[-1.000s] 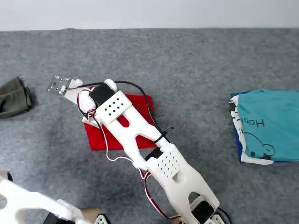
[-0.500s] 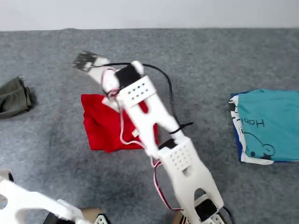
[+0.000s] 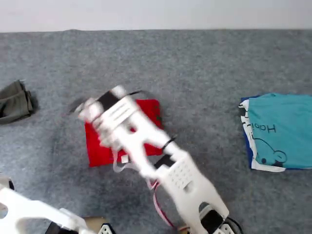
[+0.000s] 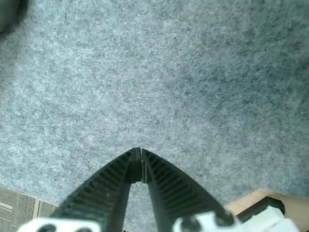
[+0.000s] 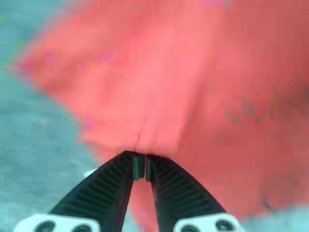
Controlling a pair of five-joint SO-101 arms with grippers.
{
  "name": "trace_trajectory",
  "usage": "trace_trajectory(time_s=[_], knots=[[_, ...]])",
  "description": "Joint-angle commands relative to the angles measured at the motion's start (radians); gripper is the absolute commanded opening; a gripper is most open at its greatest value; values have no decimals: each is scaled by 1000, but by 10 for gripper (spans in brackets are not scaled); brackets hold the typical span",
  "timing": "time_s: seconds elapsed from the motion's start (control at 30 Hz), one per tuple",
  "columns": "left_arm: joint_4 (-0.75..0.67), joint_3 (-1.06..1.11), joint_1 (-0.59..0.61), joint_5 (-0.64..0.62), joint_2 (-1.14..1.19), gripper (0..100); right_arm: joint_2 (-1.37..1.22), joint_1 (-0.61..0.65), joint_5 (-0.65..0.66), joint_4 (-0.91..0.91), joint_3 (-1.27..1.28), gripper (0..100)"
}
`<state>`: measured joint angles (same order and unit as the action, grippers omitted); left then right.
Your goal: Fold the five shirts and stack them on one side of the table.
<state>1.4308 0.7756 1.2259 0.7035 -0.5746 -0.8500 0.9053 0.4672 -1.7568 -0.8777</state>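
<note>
A folded red shirt [image 3: 148, 114] lies mid-table, partly under my right arm [image 3: 146, 146]. The right gripper [image 3: 82, 108] is blurred over the shirt's left edge. In the right wrist view it [image 5: 139, 163] is shut, with the red shirt [image 5: 193, 87] just beyond the tips. A stack of folded shirts [image 3: 280, 129], teal on top, sits at the right edge. A crumpled dark green shirt [image 3: 14, 101] lies at the far left. My left gripper [image 4: 140, 155] is shut and empty above bare grey carpet, with the left arm [image 3: 29, 210] at the front left corner.
Grey carpet [image 3: 204, 63] covers the table, and a white wall runs along the back. A dark cloth corner [image 4: 8, 9] and a wooden strip [image 4: 248, 200] show at the edges of the left wrist view.
The right arm swung its gripper from left of the red shirt toward the back, then down again over the shirt's left edge. The left arm stayed still.
</note>
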Motion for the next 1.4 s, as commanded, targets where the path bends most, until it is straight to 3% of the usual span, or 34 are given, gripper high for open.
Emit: trace_trajectory(time_s=[0.0,0.1,0.33,0.47,0.63,0.87,1.0,1.2,1.37], knots=[[3,-10,-5,0,-26,6,111,116,5,-36,-117,10],[3,-12,-5,0,-26,6,131,93,5,-39,-160,10],[3,-12,-5,0,-26,6,136,-134,5,-39,-163,10],[3,-10,-6,0,-26,6,111,-170,8,-38,-158,10],[8,-10,-6,0,-26,6,76,-157,-15,-42,-120,10],[8,-8,-6,0,-26,6,124,-2,-55,-39,104,10],[8,-12,-6,0,-26,6,128,13,-55,-38,107,10],[8,-15,-6,0,-26,6,257,-163,-55,-42,133,10],[3,-15,-6,0,-26,6,384,-271,-55,-42,359,10]])
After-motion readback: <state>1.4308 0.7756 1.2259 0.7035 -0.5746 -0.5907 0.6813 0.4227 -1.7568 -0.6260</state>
